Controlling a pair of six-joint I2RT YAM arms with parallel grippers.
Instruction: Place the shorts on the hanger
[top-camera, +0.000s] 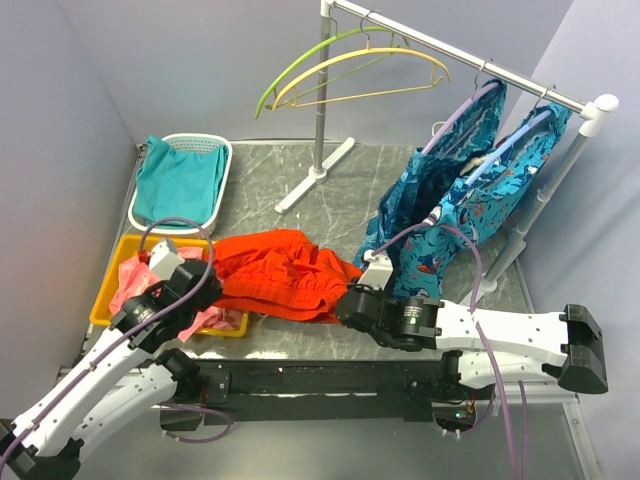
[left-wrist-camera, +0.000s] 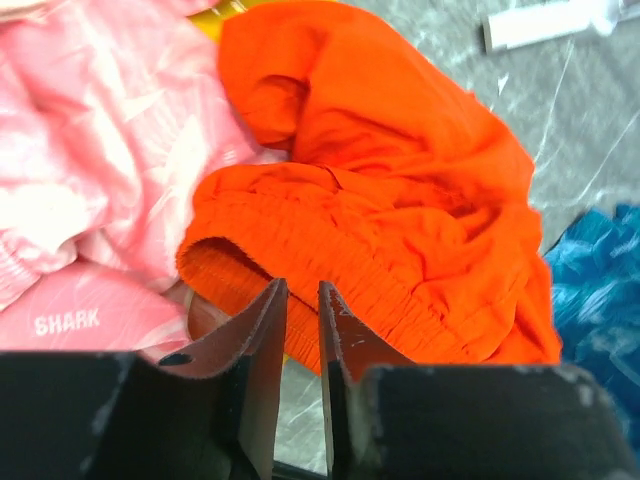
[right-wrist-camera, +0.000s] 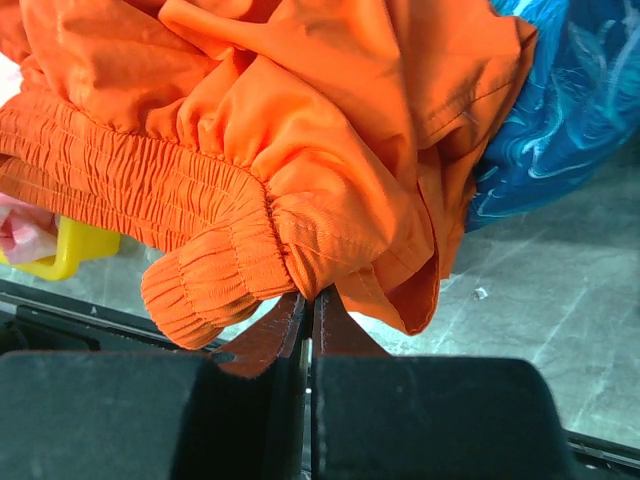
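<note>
The red-orange shorts (top-camera: 280, 270) lie bunched on the table's near middle, their left end over the yellow tray. My left gripper (top-camera: 203, 272) is at their left edge. Its jaws stand a narrow gap apart, still closing, with the ribbed waistband (left-wrist-camera: 260, 240) just beyond the fingertips (left-wrist-camera: 301, 287) and nothing held between them. My right gripper (top-camera: 350, 295) is at the right edge, shut on a gathered fold of the shorts (right-wrist-camera: 300, 120) at its tips (right-wrist-camera: 309, 295). The yellow hanger (top-camera: 360, 62) hangs bare on the rail at the back, far above both grippers.
A lime-green hanger (top-camera: 300, 65) hangs beside the yellow one. The rack's pole (top-camera: 320, 110) stands mid-back. Teal patterned garments (top-camera: 470, 190) hang at the right, close to the right arm. A white basket (top-camera: 222, 175) and yellow tray (top-camera: 105, 300) with pink cloth (left-wrist-camera: 90, 160) sit left.
</note>
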